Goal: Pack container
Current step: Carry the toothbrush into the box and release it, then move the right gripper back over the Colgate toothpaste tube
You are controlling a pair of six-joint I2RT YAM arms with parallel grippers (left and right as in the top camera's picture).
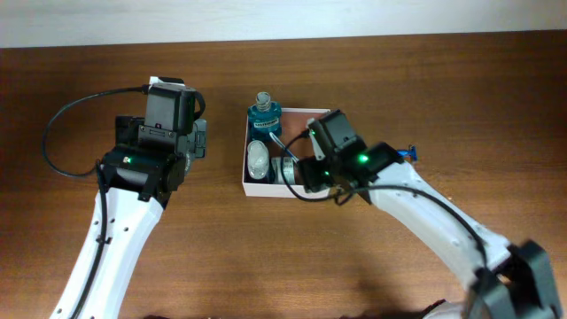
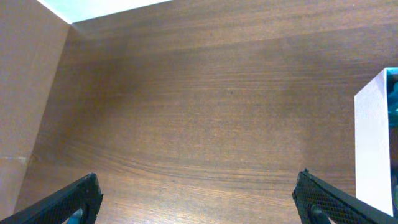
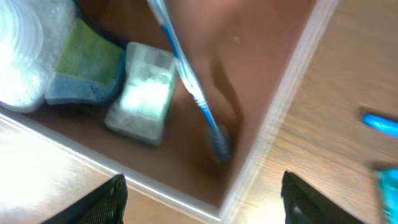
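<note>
The container (image 1: 245,168) is a shallow white-walled box with a reddish-brown inside, at mid table. A teal mouthwash bottle (image 1: 264,113) stands in its far left corner. A clear bottle (image 1: 258,159) lies in front of it. In the right wrist view, the container's corner wall (image 3: 273,118) shows, with a blue toothbrush (image 3: 189,87), a small white and green item (image 3: 143,90) and a green-labelled bottle (image 3: 81,62) inside. My right gripper (image 3: 202,199) is open and empty above the container's near right corner. My left gripper (image 2: 199,199) is open and empty over bare table, left of the container's wall (image 2: 373,143).
A small blue object (image 1: 407,152) lies on the table just right of the container; it also shows in the right wrist view (image 3: 379,124). The left arm (image 1: 151,159) is left of the container. A pale wall runs along the table's far edge.
</note>
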